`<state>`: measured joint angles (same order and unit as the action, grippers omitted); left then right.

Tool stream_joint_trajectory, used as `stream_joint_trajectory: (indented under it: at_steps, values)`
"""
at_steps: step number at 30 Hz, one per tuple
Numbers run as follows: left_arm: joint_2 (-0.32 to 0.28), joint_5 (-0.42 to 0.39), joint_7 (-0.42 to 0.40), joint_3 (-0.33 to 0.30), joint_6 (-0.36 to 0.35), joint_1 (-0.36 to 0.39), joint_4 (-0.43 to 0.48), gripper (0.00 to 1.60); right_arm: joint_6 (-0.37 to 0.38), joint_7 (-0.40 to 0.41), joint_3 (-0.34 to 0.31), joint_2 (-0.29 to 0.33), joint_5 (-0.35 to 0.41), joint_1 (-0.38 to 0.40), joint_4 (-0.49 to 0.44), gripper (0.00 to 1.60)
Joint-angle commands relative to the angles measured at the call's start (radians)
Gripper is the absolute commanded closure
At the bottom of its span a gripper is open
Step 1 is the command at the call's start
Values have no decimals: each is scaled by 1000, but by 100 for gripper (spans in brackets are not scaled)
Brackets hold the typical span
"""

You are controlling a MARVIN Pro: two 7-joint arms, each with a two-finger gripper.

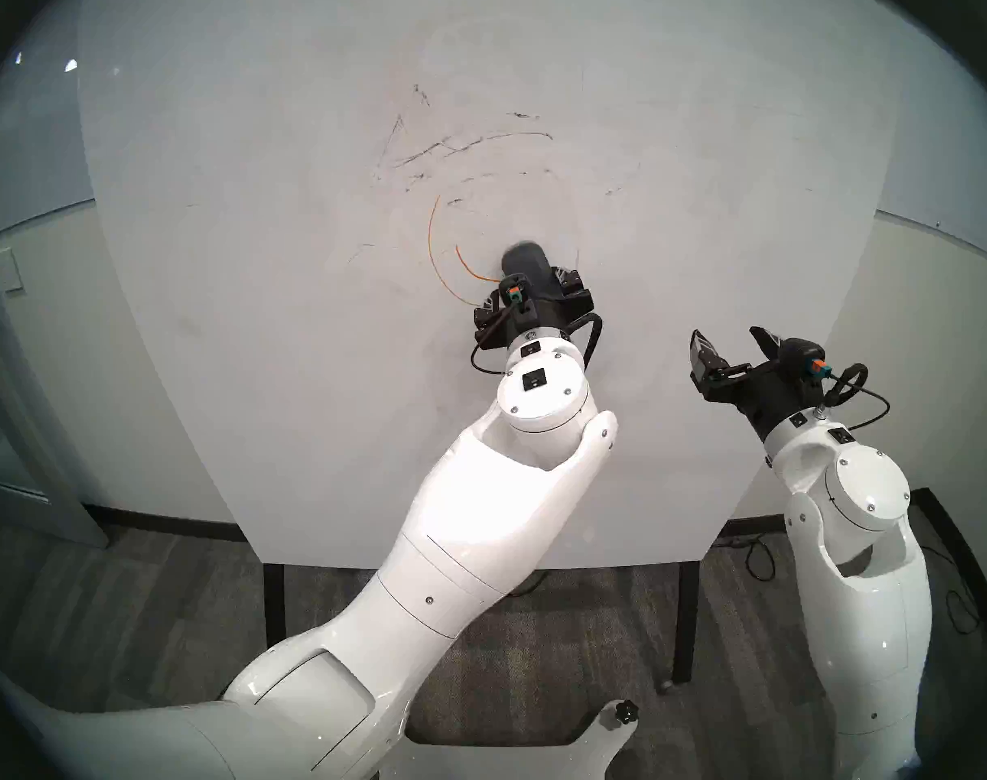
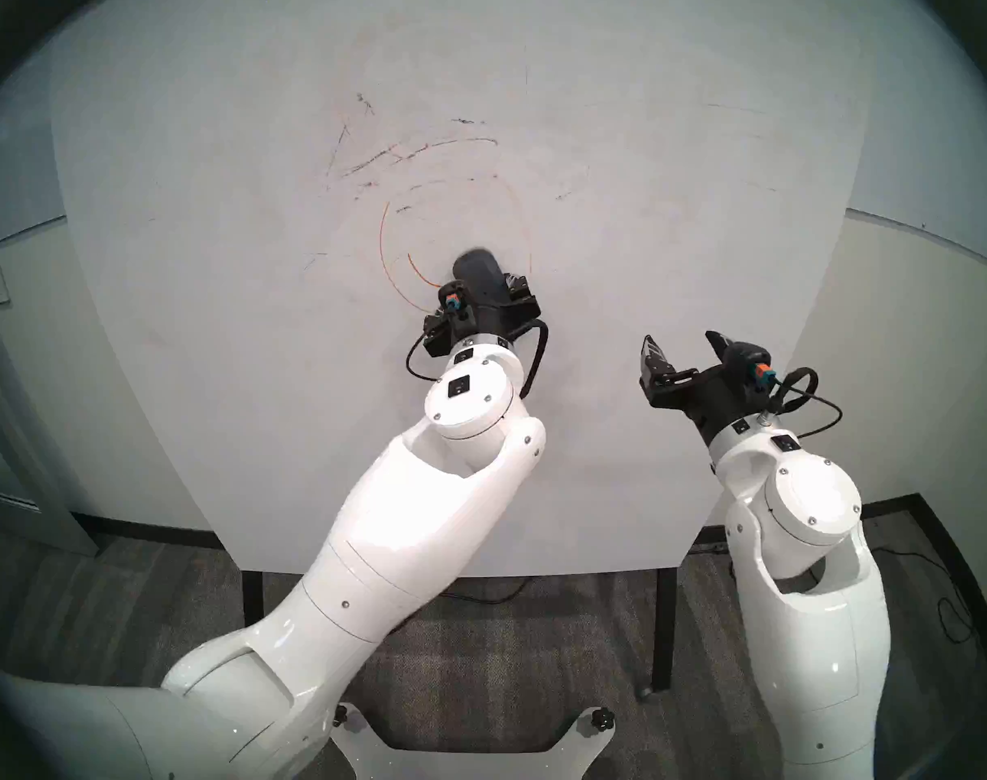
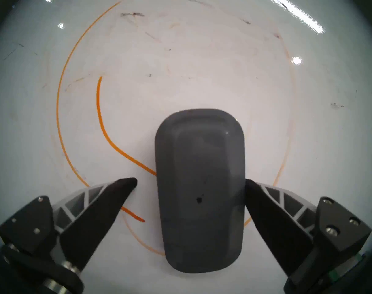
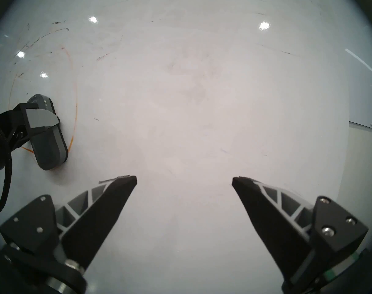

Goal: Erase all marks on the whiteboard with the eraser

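Centre of head view | your left gripper (image 1: 536, 289) straddles eraser (image 1: 527, 272), right finger touching, left finger apart | orange marks (image 1: 433, 244) lie left | eraser's long axis vertical | right gripper (image 1: 733, 342) wide, empty.

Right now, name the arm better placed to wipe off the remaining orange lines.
Left. The left gripper straddles the eraser, which lies against the whiteboard beside the orange lines. The right gripper hangs open and empty, off to the side.

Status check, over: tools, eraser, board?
Left tool open around dark grey pill-shaped eraser, flat on glossy white whiteboard. Right tool open, empty. Thin orange marker lines, black streaks remain. No obstruction.
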<state>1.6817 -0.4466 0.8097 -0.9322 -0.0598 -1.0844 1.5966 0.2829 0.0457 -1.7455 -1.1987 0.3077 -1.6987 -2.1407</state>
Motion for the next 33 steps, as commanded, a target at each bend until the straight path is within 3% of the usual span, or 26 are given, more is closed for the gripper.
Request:
stream_joint_trajectory:
  at_steps: [1, 18, 33]
  values:
    - [10, 10, 6, 9, -2, 10, 30, 0, -10, 1, 3, 0, -2, 7, -23, 0]
    - [22, 30, 64, 35, -5, 12, 31, 0, -10, 0, 3, 0, -1, 7, -23, 0]
    - [18, 12, 54, 33, 6, 23, 14, 0, -10, 0, 3, 0, -1, 7, -23, 0]
